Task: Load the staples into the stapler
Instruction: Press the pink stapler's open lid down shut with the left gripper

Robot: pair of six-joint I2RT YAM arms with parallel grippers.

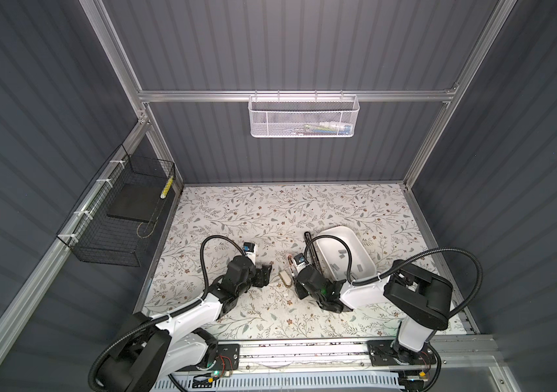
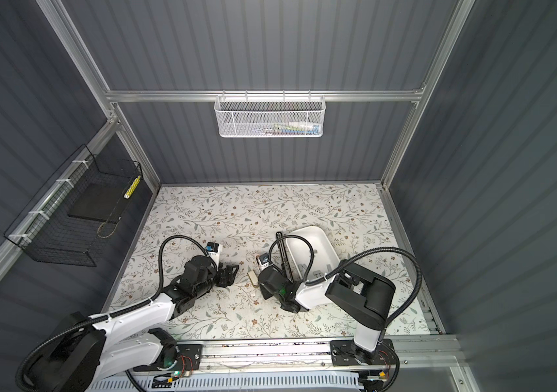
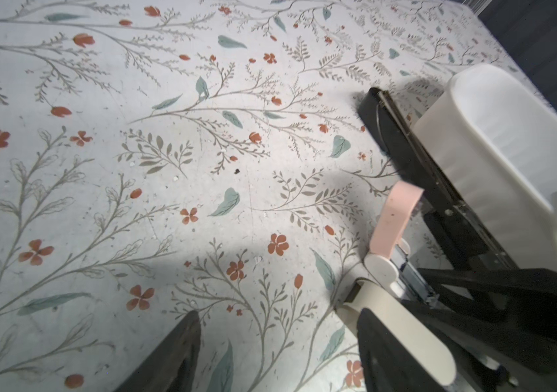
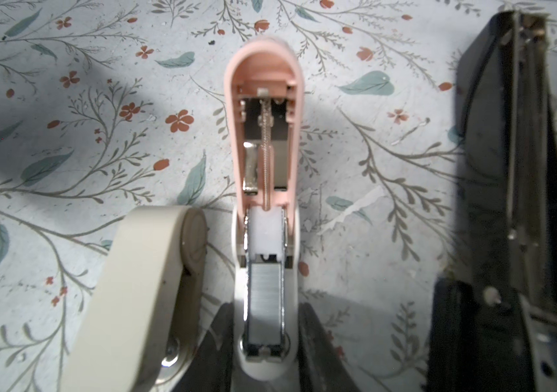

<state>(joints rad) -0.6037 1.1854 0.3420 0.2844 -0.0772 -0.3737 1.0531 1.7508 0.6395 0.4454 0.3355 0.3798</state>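
Right jaws closed on the white base of the pink stapler (image 4: 260, 64), pinning it flat on the bench (image 1: 236, 210) with its lid swung back. A strip of staples (image 4: 265, 298) sits in the exposed channel, so the hold probably steadies the body for closing. Left jaws stand apart and empty, low over the bench just left of the beige stapler (image 4: 154, 271), placed, it seems, to press the lid down. More staples lie loose in the tray (image 1: 355, 239) at right. The black stapler (image 4: 514, 169), also opened, lies between pink stapler and tray, just beside the tray wall. Room is tight here, with the beige body close on the left and the black on the right. The far and left bench offers free room for withdrawal.
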